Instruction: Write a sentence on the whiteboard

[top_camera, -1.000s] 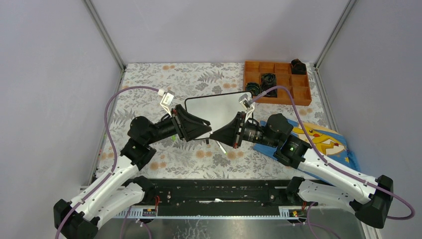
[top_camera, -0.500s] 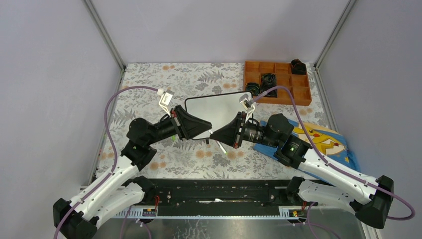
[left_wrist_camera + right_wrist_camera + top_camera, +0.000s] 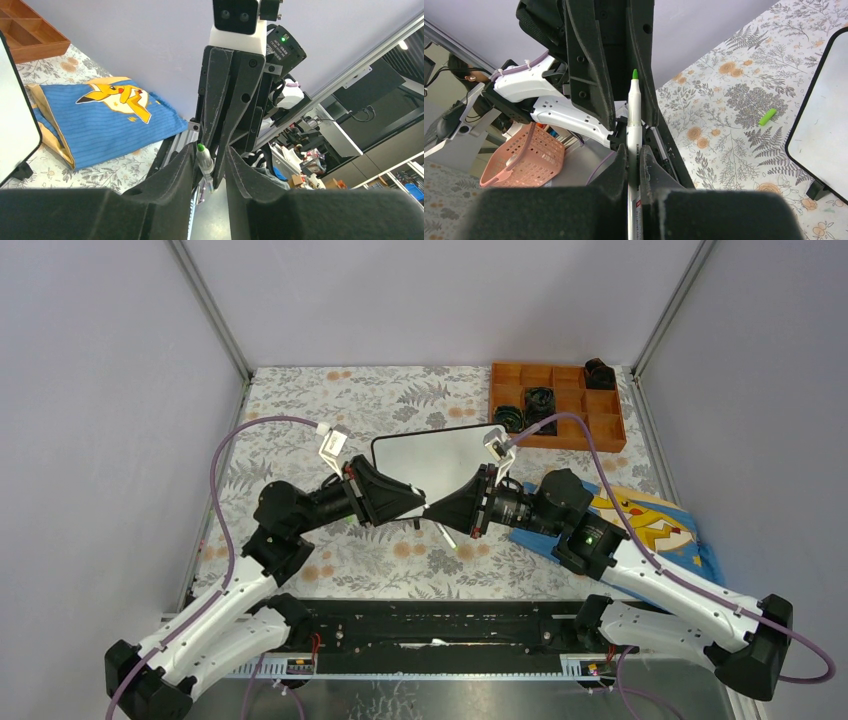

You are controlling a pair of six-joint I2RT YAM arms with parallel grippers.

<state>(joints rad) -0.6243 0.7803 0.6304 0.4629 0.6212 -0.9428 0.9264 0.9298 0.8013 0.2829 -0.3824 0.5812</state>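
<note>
right wrist view: right gripper (image 3: 633, 152) pinches the green marker (image 3: 633, 110), bare tip aimed at the left gripper (image 3: 209, 155), whose fingers stand parted either side of it, likely for a regrasp. whiteboard (image 3: 440, 452) sits just beyond both grippers, no writing visible; cap (image 3: 767, 117) lies beside it.

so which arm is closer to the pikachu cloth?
Right. The right arm has its wrist over the left edge of the Pikachu cloth. The left arm is on the other side of the table, left of the whiteboard.
</note>
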